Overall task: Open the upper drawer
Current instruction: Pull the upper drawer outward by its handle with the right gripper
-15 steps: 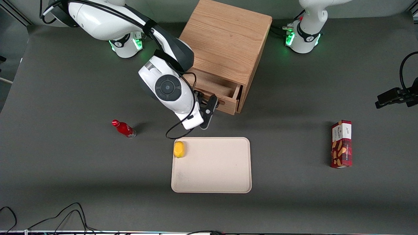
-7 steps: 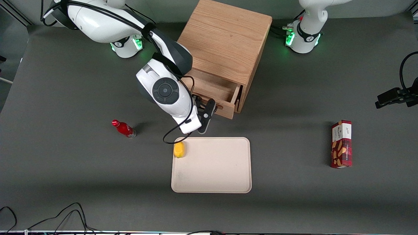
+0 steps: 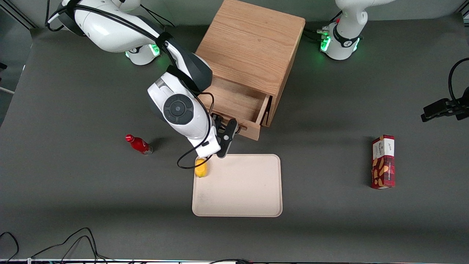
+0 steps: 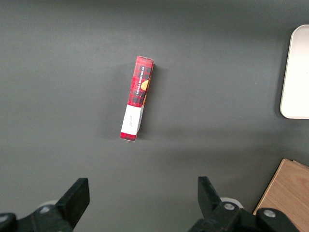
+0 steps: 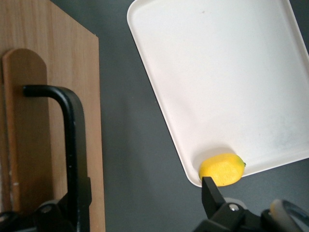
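The wooden cabinet (image 3: 253, 44) stands at the back of the table. Its upper drawer (image 3: 236, 101) is pulled well out toward the front camera and shows a plain, empty wooden inside. My right gripper (image 3: 226, 135) is at the drawer's front panel (image 5: 29, 121). It is open, with its fingers spread wide. One finger (image 5: 77, 203) lies in line with the thin black wire handle (image 5: 72, 140), the other (image 5: 211, 193) is over the tray's corner by the lemon. The lower drawer is hidden under the upper one.
A beige tray (image 3: 242, 190) lies nearer the front camera than the drawer, with a yellow lemon (image 3: 200, 168) at its corner under my wrist. A red bottle (image 3: 139, 145) lies toward the working arm's end. A red snack box (image 3: 383, 161) lies toward the parked arm's end.
The upper drawer has slid farther out toward the front camera. My gripper and wrist moved with it toward the tray, and now sit over the tray's corner.
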